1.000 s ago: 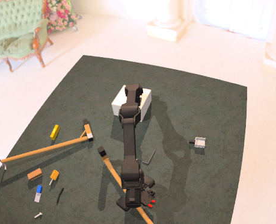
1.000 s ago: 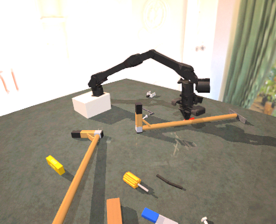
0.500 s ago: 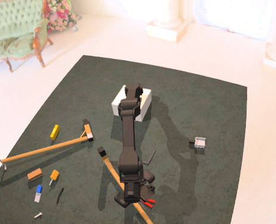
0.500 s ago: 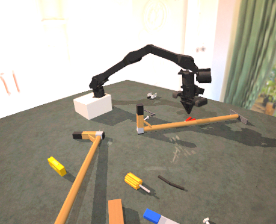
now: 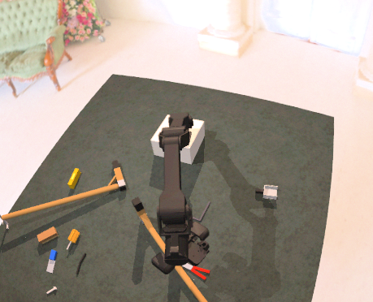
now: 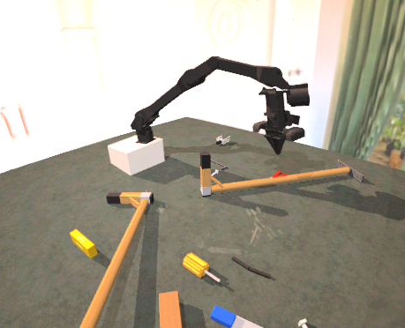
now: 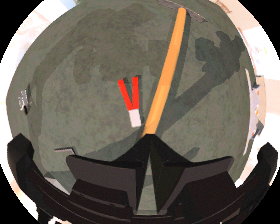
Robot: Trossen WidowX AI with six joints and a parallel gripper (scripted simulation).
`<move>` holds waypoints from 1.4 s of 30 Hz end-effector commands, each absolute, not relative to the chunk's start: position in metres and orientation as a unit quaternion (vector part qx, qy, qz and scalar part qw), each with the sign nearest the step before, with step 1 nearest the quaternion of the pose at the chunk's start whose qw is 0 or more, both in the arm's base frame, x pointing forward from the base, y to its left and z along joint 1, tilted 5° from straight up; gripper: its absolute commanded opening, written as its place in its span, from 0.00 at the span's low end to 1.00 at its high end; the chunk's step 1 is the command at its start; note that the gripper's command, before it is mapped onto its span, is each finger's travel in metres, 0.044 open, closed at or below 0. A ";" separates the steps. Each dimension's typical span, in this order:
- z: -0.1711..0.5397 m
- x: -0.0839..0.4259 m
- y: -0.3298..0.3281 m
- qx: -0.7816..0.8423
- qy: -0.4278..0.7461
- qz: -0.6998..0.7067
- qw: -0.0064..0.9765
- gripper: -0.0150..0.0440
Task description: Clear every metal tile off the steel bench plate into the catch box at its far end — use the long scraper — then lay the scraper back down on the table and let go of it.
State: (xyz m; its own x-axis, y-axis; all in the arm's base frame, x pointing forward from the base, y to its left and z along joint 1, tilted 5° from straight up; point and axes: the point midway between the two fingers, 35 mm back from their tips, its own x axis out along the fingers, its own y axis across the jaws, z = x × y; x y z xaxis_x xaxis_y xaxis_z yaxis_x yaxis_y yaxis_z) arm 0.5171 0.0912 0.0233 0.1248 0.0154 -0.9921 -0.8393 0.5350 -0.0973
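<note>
My gripper [image 6: 278, 152] [image 7: 150, 136] is shut and empty, pointing down above a long tool; in the top view the arm hides its fingertips. That long tool's wooden handle [image 5: 191, 284] [image 6: 248, 183] [image 7: 166, 75] lies across the dark table, with a black-ended grip block [image 5: 137, 204] [image 6: 205, 174] at one end and a flat metal blade [image 6: 351, 171] at the other. A second similar long tool [image 5: 62, 200] [image 6: 116, 264] lies to the left in the top view. I cannot make out a steel plate, metal tiles or a catch box.
Red-handled pliers [image 5: 200, 271] [image 7: 135, 92] lie beside the handle. A grey bent rod [image 5: 205, 211] and small white open piece [image 5: 270, 192] [image 6: 223, 139] lie elsewhere. A yellow block [image 5: 74, 179], orange brick [image 5: 47, 235], yellow screwdriver [image 5: 73, 235] and blue-handled tool [image 5: 53, 255] lie left.
</note>
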 end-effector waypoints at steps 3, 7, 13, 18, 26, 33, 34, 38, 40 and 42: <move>0.034 0.516 0.094 -0.339 0.581 0.306 0.673 0.25; 0.040 0.514 0.098 -0.308 0.593 0.279 0.690 0.25; 0.050 0.510 0.103 -0.260 0.608 0.239 0.711 0.25; 0.058 0.507 0.107 -0.220 0.618 0.204 0.726 0.25; 0.070 0.502 0.114 -0.152 0.631 0.149 0.746 0.25; 0.081 0.496 0.120 -0.092 0.638 0.099 0.758 0.25; 0.082 0.496 0.121 -0.085 0.638 0.094 0.759 0.25; 0.083 0.495 0.121 -0.079 0.639 0.089 0.760 0.25; 0.083 0.495 0.121 -0.079 0.639 0.089 0.760 0.25; 0.080 0.496 0.121 -0.079 0.639 0.089 0.760 0.25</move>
State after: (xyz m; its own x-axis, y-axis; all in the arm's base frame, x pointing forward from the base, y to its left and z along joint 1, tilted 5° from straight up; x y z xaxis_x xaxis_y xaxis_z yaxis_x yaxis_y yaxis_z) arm 0.4966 0.1208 0.0791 0.1647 0.0335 -0.9858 -0.2505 0.9681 -0.0090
